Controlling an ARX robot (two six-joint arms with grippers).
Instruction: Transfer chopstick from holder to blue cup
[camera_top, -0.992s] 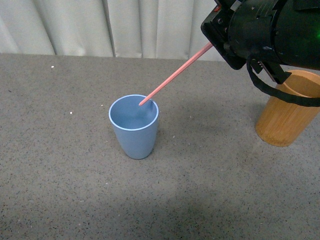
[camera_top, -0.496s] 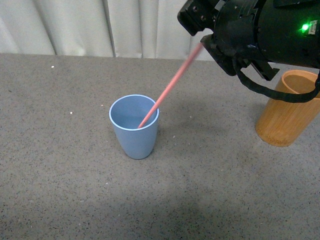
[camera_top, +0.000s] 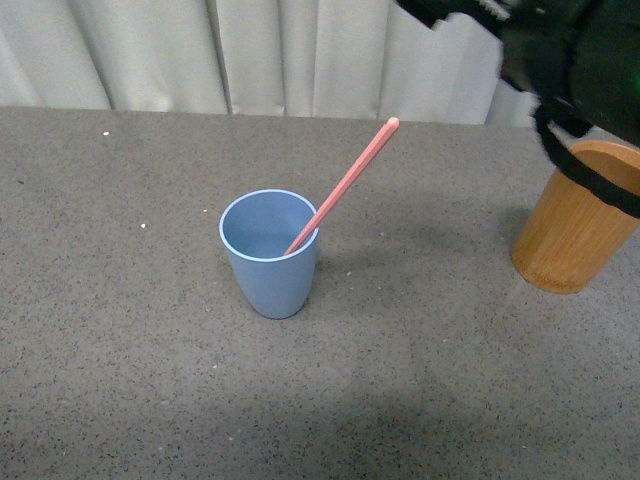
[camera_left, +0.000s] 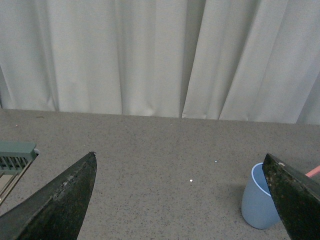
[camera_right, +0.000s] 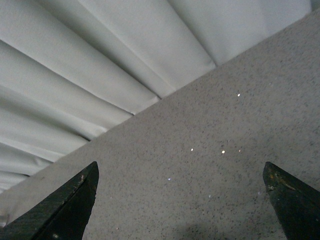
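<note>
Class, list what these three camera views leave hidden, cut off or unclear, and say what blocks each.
- Chopstick lower tip: front view, hidden inside the blue cup.
- Holder contents: front view, rim crossed by the right arm and cable, right side cut off by the edge.
- Right claw: partly cut off by the top edge of the front view; only its fingertips show in the wrist view.
- Blue cup in left wrist view: partly behind a claw finger.

Grey speckled tabletop (camera_top: 150, 380), fills most of front view, matte, tiny white flecks far left. Pale off-white curtain (camera_top: 250, 55) along far edge, vertical folds, hangs down to table level. Same curtain (camera_left: 150, 55) in left wrist view, w/ greenish-grey ribbed object (camera_left: 15, 155) at table edge, unclear what. Even soft light, broad faint shadow across near part of tabletop.
</note>
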